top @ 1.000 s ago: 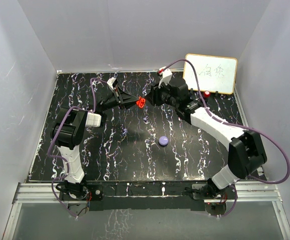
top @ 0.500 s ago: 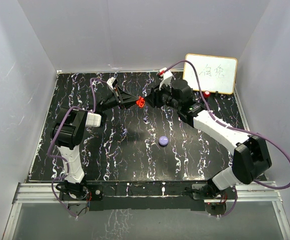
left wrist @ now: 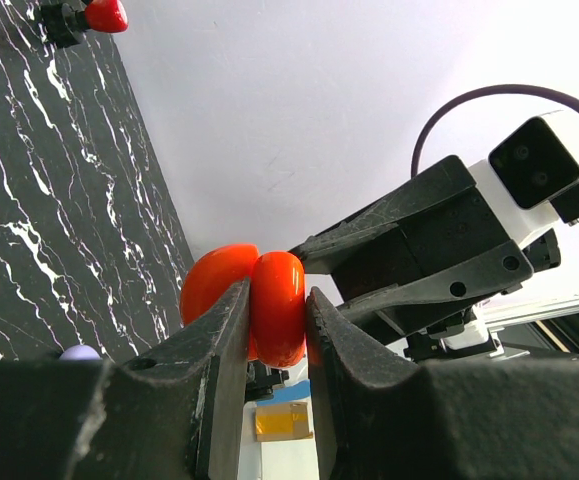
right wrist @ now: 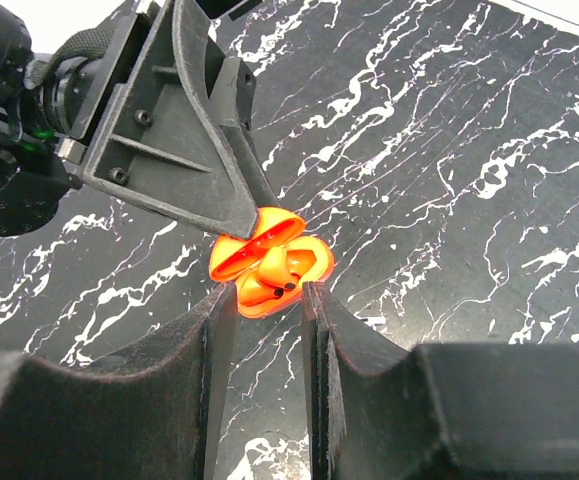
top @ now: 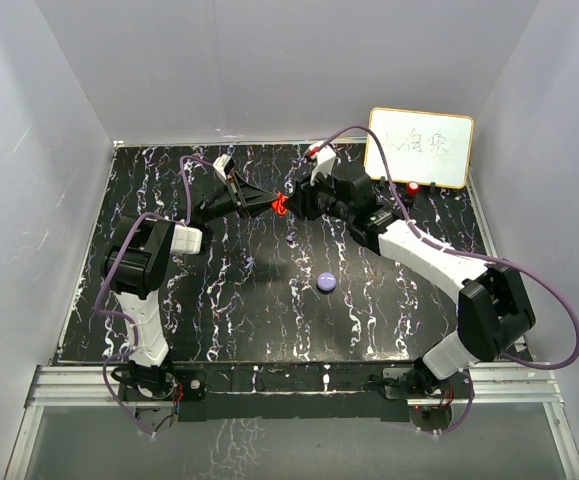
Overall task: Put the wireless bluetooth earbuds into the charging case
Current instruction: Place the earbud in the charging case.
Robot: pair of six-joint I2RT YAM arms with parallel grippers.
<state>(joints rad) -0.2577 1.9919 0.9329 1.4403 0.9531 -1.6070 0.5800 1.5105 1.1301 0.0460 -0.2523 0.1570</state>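
The left gripper (left wrist: pixel 274 305) is clenched on the open red charging case (left wrist: pixel 219 285), holding it in the air above the far middle of the table (top: pixel 219 320). The right gripper (right wrist: pixel 266 292) is part open and empty at the case's mouth, though whether an earbud's stem has found its socket is hard to tell. To do this well, the left arm should brace the case level while the right presses the bud straight in along its stem, easing off only once it sits flush.
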